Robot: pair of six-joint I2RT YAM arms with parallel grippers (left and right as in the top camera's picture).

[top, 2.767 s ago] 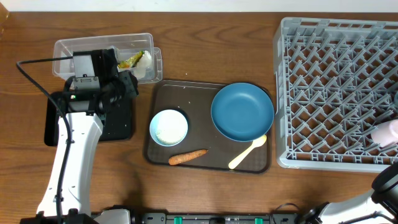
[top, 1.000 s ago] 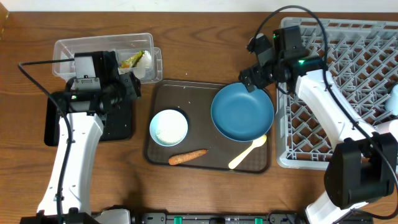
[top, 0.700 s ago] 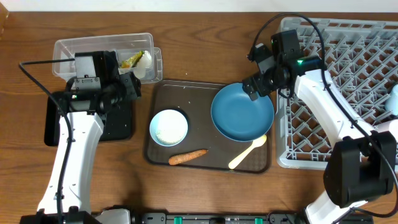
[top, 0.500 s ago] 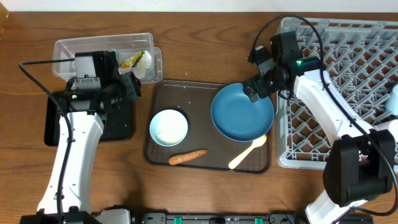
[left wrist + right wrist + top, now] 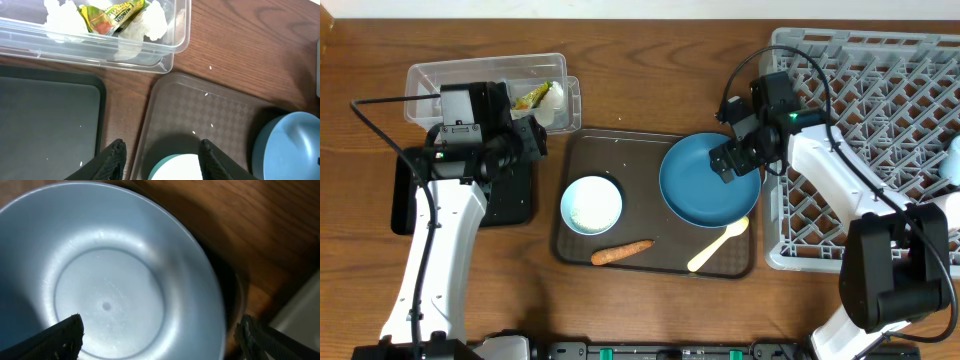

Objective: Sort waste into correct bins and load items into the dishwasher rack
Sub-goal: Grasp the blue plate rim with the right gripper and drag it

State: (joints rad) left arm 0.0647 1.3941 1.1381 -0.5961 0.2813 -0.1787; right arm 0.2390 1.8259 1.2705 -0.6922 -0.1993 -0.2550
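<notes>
- Overhead view: the blue plate (image 5: 708, 182) lies flat on the right half of the serving tray (image 5: 610, 150), and its rim reaches the serving tray's right edge.
- My right gripper (image 5: 730, 160) hangs over the plate's upper right rim, jaws spread wide and clasping nothing.
- From my right wrist, one finger shows above the plate's basin and the other out past its rim. I cannot tell whether either one touches.
- The cream spoon (image 5: 718, 246) lies in the serving tray's lower right corner, with its scoop close under the plate's rim.
- The carrot (image 5: 621, 252) lies along the serving tray's lower edge, left of the spoon.
- A small light-blue bowl (image 5: 591, 204) stands upright on the serving tray's left half, white inside.
- A few rice grains (image 5: 206, 94) are scattered on the serving tray's upper part, seen from my left wrist.
- My left gripper (image 5: 162, 160) hovers just left of the serving tray, jaws parted and empty, with the bowl's rim showing below between the fingers.
- The clear tub (image 5: 485, 85) sits just beyond the serving tray's upper left corner. At its right end it holds white tissue (image 5: 553, 100) and a yellow-green wrapper (image 5: 532, 97).
- The black bin (image 5: 405, 200) lies left of the serving tray, partly under my left arm.
- The grey rack (image 5: 880, 150) stands just to the right of the serving tray.
</notes>
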